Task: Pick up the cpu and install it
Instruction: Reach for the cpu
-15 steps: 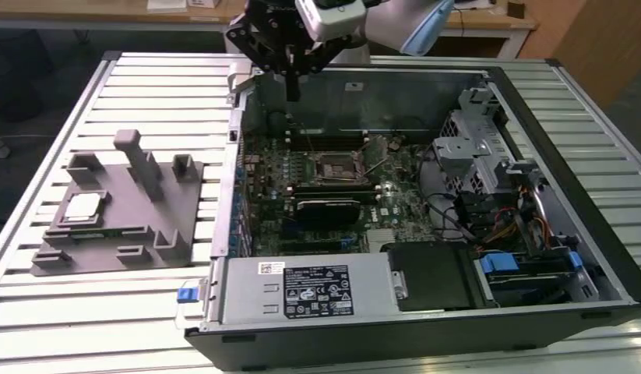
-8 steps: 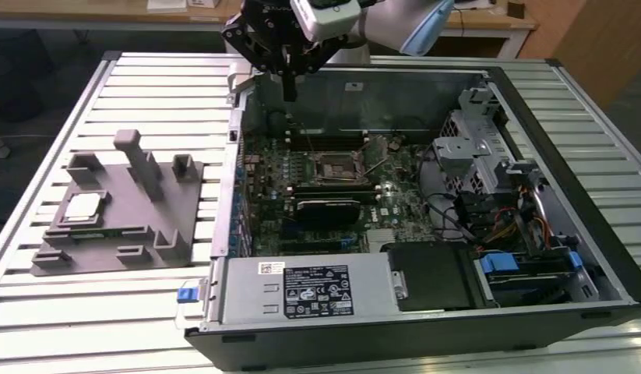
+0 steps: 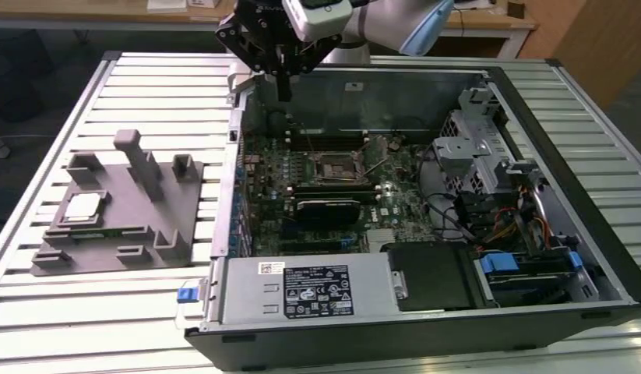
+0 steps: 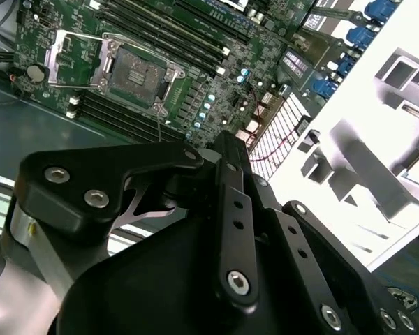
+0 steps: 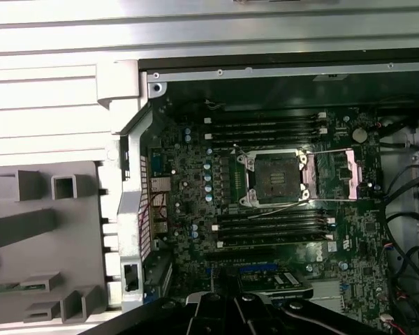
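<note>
The cpu, a small silver square, lies flat in a recess of the grey fixture plate at the exterior view's left, outside the case. My gripper hangs above the far left corner of the open computer case, well away from the cpu. Its fingers point down and are shut on nothing. The motherboard socket stands open with its metal frame lifted and its bed bare, which both wrist views show. The gripper's black linkage covers the near part of the second wrist view.
Upright posts rise from the fixture plate beside the cpu. Inside the case are memory slots, a drive cage, cables and a power supply. The case wall separates fixture and motherboard. A slatted metal table carries everything.
</note>
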Controlling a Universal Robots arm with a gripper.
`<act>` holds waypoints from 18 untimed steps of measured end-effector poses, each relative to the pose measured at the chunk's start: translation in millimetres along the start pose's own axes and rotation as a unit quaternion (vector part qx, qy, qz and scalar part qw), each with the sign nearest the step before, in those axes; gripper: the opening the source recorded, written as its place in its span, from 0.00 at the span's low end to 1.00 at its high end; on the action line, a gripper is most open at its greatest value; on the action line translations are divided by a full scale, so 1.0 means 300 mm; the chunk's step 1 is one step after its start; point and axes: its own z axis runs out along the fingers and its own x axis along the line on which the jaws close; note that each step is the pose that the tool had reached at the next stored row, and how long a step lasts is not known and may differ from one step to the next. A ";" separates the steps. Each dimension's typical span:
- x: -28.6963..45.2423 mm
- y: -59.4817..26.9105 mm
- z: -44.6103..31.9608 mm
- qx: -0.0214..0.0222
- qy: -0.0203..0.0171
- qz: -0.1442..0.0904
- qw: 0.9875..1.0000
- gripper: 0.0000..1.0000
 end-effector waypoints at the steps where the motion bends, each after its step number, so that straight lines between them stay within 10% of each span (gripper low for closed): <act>1: 0.003 0.000 0.000 0.000 0.000 0.000 1.000 0.11; 18: 0.057 -0.004 -0.001 0.000 0.000 0.000 1.000 0.11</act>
